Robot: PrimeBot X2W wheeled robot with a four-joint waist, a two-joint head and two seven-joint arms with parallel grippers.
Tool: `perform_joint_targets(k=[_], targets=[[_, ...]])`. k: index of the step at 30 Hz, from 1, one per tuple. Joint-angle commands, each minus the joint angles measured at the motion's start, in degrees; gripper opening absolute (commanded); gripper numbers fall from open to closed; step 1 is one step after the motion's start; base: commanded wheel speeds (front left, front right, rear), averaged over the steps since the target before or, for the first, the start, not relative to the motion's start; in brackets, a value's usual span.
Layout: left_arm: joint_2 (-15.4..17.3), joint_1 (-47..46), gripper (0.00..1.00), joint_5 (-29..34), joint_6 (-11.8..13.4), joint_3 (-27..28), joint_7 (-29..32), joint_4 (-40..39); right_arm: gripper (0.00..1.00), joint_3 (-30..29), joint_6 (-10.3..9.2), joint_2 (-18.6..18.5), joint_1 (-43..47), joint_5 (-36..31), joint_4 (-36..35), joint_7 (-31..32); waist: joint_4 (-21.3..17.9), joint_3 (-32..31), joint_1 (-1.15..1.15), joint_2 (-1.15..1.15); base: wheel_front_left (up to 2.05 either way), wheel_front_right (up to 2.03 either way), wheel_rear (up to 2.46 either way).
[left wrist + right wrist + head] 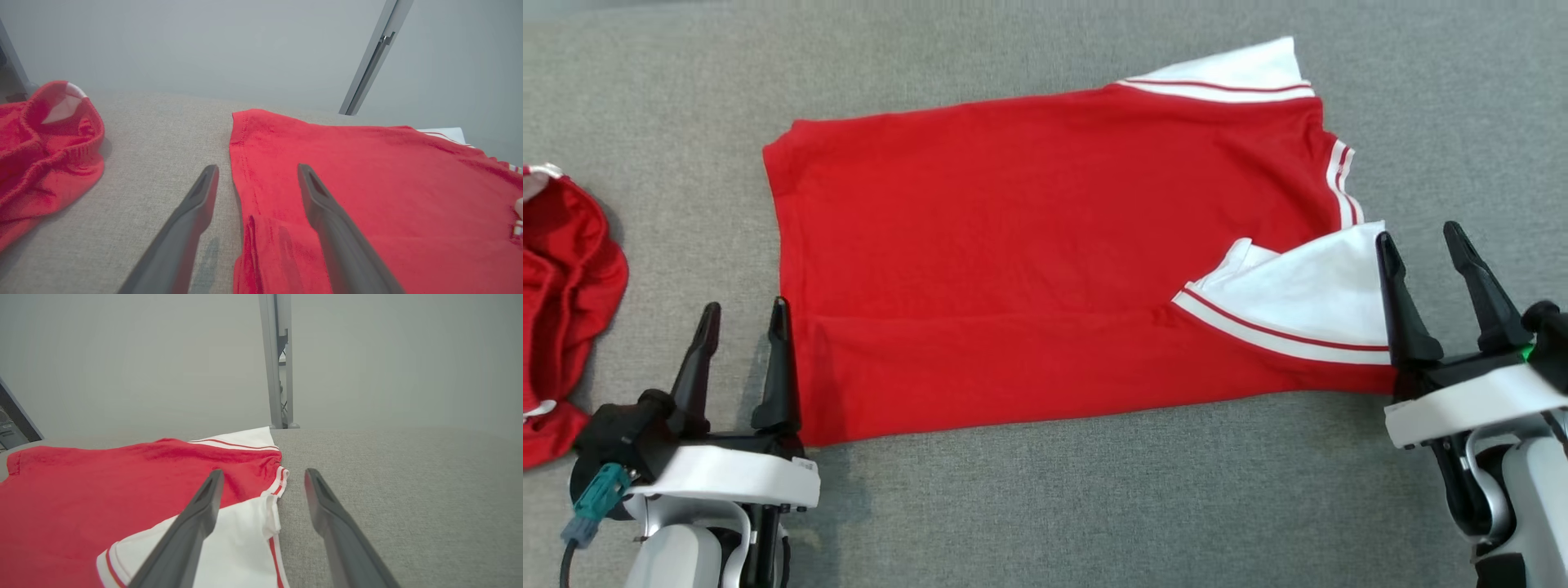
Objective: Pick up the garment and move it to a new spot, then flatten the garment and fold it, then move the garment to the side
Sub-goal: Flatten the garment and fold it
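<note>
A red garment (1029,245) with white, red-striped sleeves lies spread on the grey fabric surface, its near long edge folded over toward the middle. One white sleeve (1298,302) rests on top at the right. My left gripper (742,310) stands open at the garment's near left corner, its fingers straddling the hem (241,192) with nothing between them. My right gripper (1421,233) is open at the near right corner, beside the white sleeve (241,535), holding nothing.
A second red garment (560,310) lies crumpled at the far left (45,147). The grey fabric surface (1094,506) stretches in front of the garment and to its right. A grey metal post (278,363) stands beyond the far edge.
</note>
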Motion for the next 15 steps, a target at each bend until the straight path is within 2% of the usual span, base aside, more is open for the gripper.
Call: perform_joint_targets(k=[1,7,15], targets=[[0.09,-0.85,1.00,0.80,0.52,0.47,-1.59,0.04,1.00,-0.88,-0.01,0.66,1.28,-1.63,-0.23,-1.21,0.00,-1.48,0.00,0.00,0.00,0.00,0.00],[0.38,-1.38,1.00,4.09,0.89,1.27,-4.25,-0.69,1.00,-4.17,-0.01,2.92,4.18,-5.39,-1.91,-2.60,0.11,-5.29,0.00,0.00,0.00,0.00,0.00],[1.04,1.22,1.00,7.25,0.18,0.06,-4.57,0.16,1.00,-4.85,-0.01,4.33,8.32,-6.52,-2.50,-3.00,-0.66,-9.19,0.00,0.00,0.00,0.00,0.00]])
